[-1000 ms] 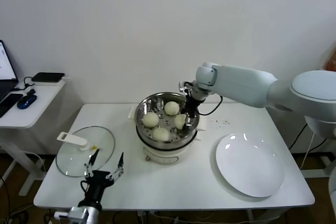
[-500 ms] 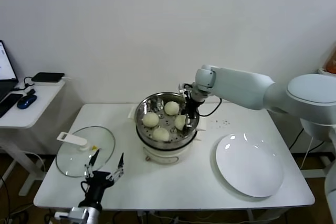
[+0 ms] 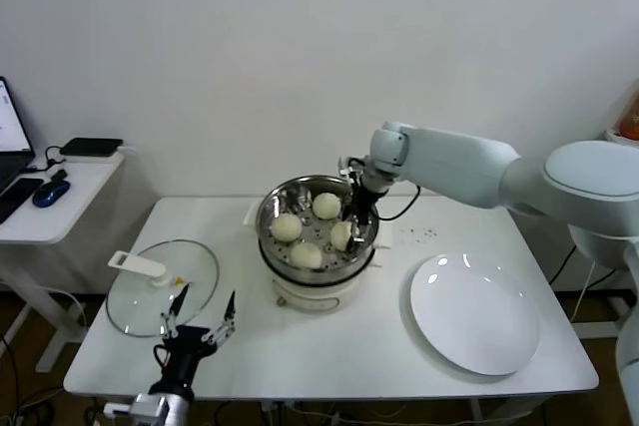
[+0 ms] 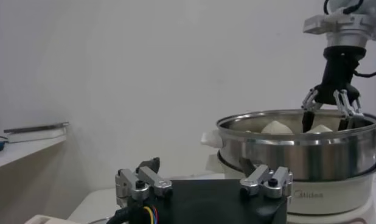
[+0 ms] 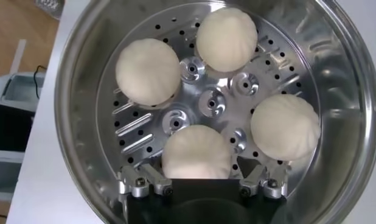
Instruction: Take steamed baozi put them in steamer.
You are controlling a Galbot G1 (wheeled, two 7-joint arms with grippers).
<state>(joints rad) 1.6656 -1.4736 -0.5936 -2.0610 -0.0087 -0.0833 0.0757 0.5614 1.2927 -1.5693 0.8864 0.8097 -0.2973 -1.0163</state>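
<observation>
My right hand [image 3: 346, 229] hangs inside the steamer [image 3: 272, 214], fingers spread wide around the fourth baozi [image 5: 196, 152]; my left hand [image 3: 200, 314] waits open over the near bench [image 3: 329, 346].

The steamer [image 3: 318, 229] is polished metal, mirror-bright on its wall, and the perforated tray [image 5: 209, 103] inside has a brushed sheen. Its base [image 4: 334, 201] looks like glossy white plastic. The four baozi [image 5: 147, 71] are matt, smooth dough. The lid [image 3: 160, 286] is clear glass with a metal rim and a white plastic handle [image 3: 138, 265]. The plate [image 3: 475, 312] is glossy white, like glazed ceramic. The table [image 3: 329, 346] is smooth, matt white. The right arm's shell [image 3: 459, 162] is satin pale plastic; the fingers [image 4: 345, 103] of its gripper are black, on bare metal links.
</observation>
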